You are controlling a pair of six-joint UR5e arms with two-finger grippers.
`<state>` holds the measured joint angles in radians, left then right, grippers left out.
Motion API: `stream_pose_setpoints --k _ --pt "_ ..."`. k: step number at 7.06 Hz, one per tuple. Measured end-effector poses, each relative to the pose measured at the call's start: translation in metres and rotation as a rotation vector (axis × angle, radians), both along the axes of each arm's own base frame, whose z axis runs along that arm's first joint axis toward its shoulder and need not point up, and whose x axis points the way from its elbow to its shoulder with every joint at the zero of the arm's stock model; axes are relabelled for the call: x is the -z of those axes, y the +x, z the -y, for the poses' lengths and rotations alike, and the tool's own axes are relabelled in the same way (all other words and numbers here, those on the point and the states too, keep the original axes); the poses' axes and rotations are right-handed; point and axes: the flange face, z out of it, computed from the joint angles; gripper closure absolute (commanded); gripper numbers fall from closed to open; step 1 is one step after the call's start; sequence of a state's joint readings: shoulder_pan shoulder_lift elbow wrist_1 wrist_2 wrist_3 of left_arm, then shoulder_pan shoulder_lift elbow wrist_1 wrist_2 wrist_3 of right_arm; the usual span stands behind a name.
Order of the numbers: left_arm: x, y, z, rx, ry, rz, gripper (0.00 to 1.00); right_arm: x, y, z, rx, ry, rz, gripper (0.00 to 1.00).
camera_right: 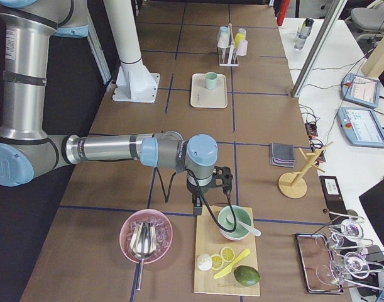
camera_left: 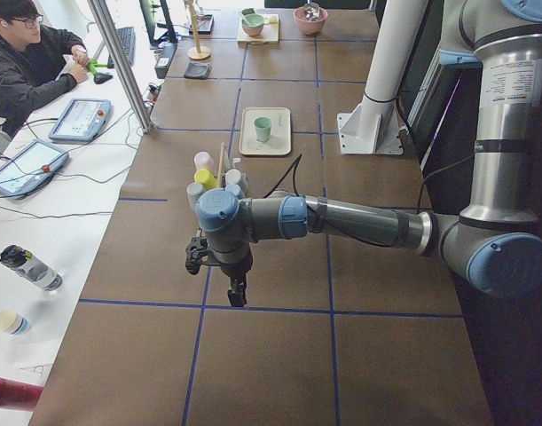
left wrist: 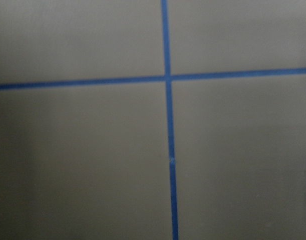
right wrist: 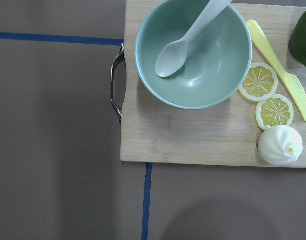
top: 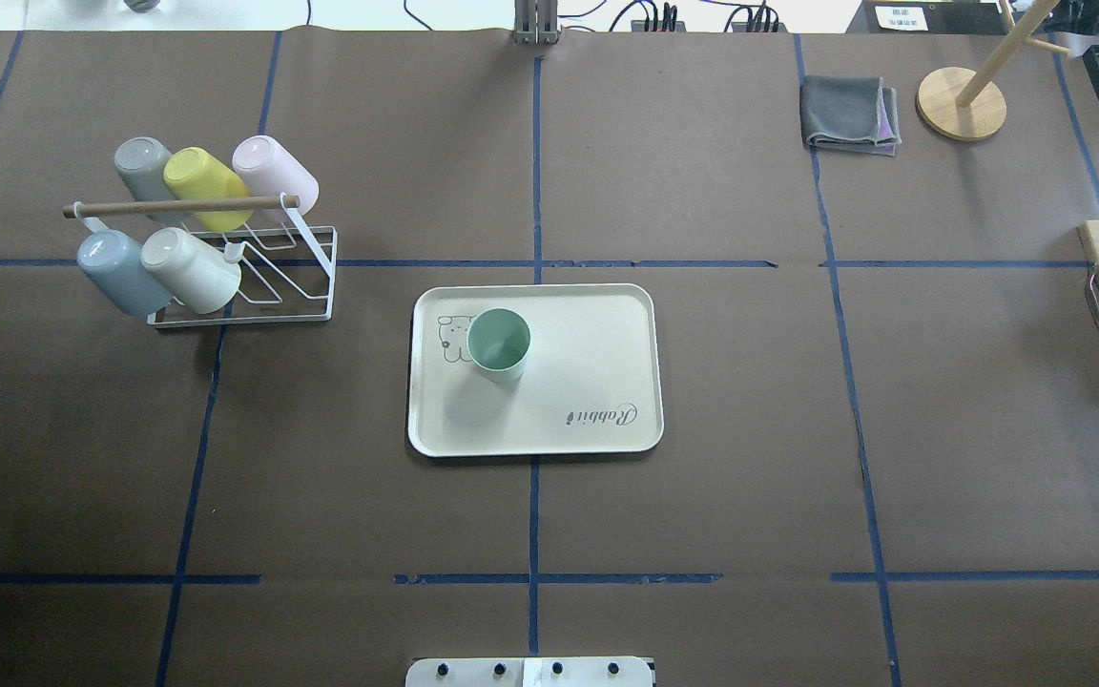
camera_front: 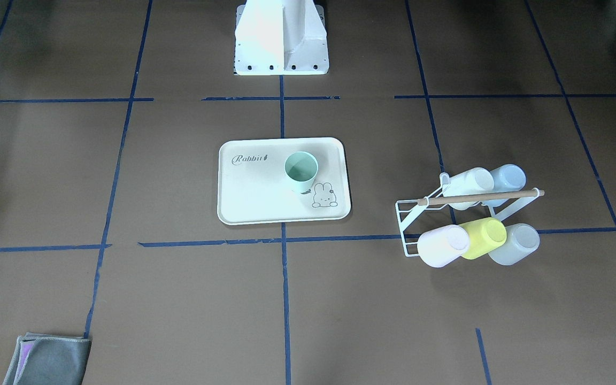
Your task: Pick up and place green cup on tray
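Left end effector (camera_left: 235, 288) nearest, over bare counter (camera_left: 279, 355); right end effector (camera_right: 203, 200) by wooden cutting board (camera_right: 207, 280); cannot tell either's finger spacing. Green cup (top: 499, 343) upright on tray (top: 597, 372), frame centre, beside bunny drawing. Likely light, stiff, slick: pinch its wall at the rim.

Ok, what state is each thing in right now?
green cup: upright, mouth up, standing on the tray.
tray: flat, holding only the green cup.
rack: five cups hung on its pegs.
left gripper: over bare table, open or shut unclear.
right gripper: near the cutting board, open or shut unclear.
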<state>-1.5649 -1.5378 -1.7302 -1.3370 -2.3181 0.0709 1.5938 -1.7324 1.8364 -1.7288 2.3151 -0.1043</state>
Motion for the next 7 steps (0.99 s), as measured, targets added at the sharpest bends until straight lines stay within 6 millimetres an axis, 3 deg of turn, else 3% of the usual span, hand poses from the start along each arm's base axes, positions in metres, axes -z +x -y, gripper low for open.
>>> stream_pose_setpoints --k 7 --pt "0.012 -0.002 0.002 0.002 0.026 -0.003 0.0 0.003 -0.003 0.002 -0.001 0.027 0.034 0.0"
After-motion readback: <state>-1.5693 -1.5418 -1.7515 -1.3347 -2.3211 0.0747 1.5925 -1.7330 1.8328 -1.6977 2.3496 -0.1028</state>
